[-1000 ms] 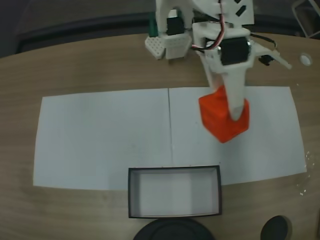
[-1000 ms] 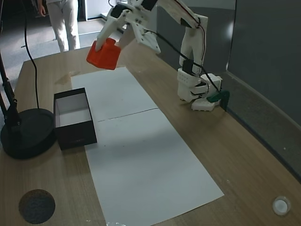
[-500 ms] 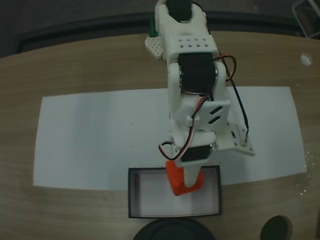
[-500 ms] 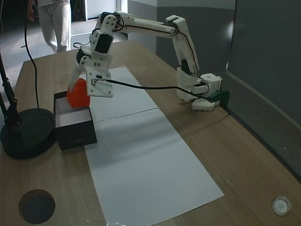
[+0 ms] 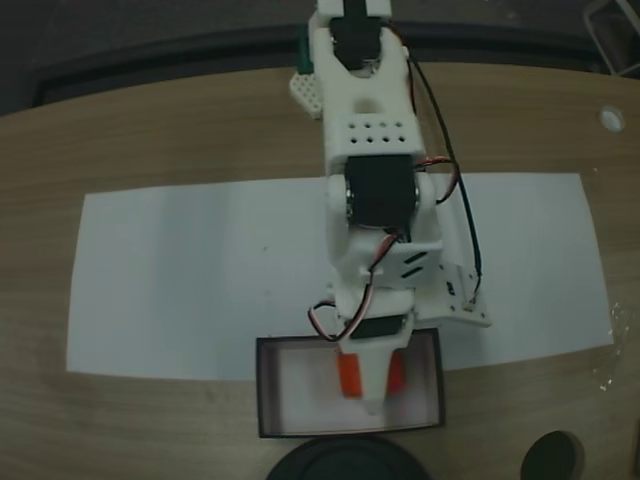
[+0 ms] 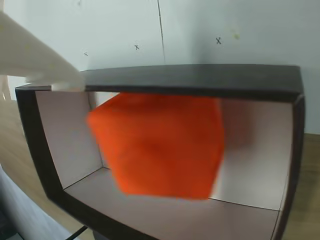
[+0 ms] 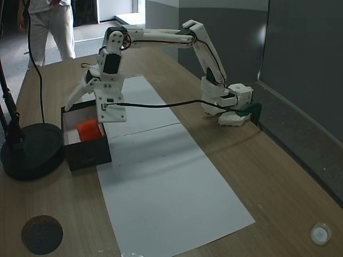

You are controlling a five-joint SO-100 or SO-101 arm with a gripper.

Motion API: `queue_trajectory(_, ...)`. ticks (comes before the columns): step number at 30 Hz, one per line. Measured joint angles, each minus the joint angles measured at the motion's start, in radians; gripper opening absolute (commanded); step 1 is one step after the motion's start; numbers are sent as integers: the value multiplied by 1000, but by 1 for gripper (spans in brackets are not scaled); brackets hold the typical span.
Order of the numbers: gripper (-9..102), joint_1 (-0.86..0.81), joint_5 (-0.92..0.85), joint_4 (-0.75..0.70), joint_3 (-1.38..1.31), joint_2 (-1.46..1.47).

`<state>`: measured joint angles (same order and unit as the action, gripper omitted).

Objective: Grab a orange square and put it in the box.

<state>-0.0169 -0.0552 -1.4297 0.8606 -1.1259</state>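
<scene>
Half a second ago the orange square [image 7: 88, 130] hung at the rim of the box [image 7: 86, 156], pinched in the gripper [image 7: 80, 96]; a second ago it was high over the white paper [image 7: 161, 176]. Now, in the fixed view from the side, it sits low inside the box at the left of the frame, below the top of the walls, and the white fingers [image 7: 75, 95] stand above it with a clear gap between fingertips and cube. That reads as a release: the drop has very likely just happened, and the task looks all but finished, with only the arm's retreat left. In the wrist view the cube [image 6: 157, 145] is a blurred orange mass in the middle of the frame, inside the black walls [image 6: 190, 80], and the blur suggests it is falling or the camera is moving. One white finger [image 6: 35, 62] crosses the upper left corner and does not touch the cube there. In the fixed view from above, the cube [image 5: 349, 376] peeks out on either side of the arm's tip at bottom centre, inside the box [image 5: 270, 385]. The jaws look spread and empty, holding nothing.
</scene>
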Motion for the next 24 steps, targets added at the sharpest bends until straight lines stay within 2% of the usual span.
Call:
queue_trajectory(2, 8, 5, 23, -67, -67, -3)
queue_trajectory(4, 0, 18, 74, -138, -144, -40)
queue_trajectory(8, 0, 32, 95, -287, -347, -210)
queue_trajectory(12, 0, 49, 95, -307, -376, -483)
queue_trajectory(17, 0, 63, 95, -307, -172, -881)
queue_trajectory(24, 0, 55, 81, -305, 376, -1520)
